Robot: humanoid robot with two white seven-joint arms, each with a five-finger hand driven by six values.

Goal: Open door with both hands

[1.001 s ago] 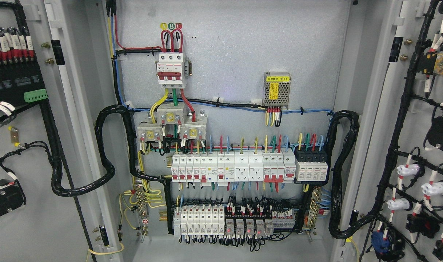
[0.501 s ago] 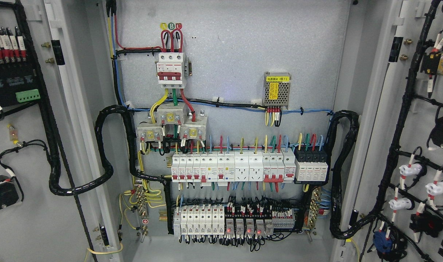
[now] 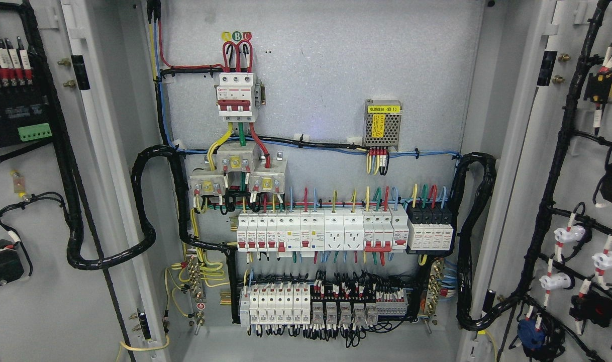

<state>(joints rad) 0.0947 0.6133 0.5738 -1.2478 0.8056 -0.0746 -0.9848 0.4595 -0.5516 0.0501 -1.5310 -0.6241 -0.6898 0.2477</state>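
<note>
Two doors stand swung wide, their wired inner faces turned to the camera: the left door (image 3: pixel 39 281) fills the picture's left edge and the right door (image 3: pixel 572 151) its right edge, with the whole cabinet back panel (image 3: pixel 336 90) exposed between them. Compared with a second ago, both leaves have swung a little further outward; the green terminal block (image 3: pixel 34 131) on the left door has slid toward the picture's edge, and the white connectors (image 3: pixel 567 235) on the right door have drifted right. The change over the last half second is much smaller, so the doors look close to the end of their swing. No hand of the robot shows anywhere, neither left nor right, so what they hold, if anything, cannot be told. I judge the task all but done. Inside, the black corrugated cable loop (image 3: pixel 145 201) crosses to the left door at its hinge side, the row of white breakers (image 3: pixel 321 232) sits mid-panel, and the small red lamps on the relays (image 3: pixel 343 315) that glowed earlier are now dark.
</note>
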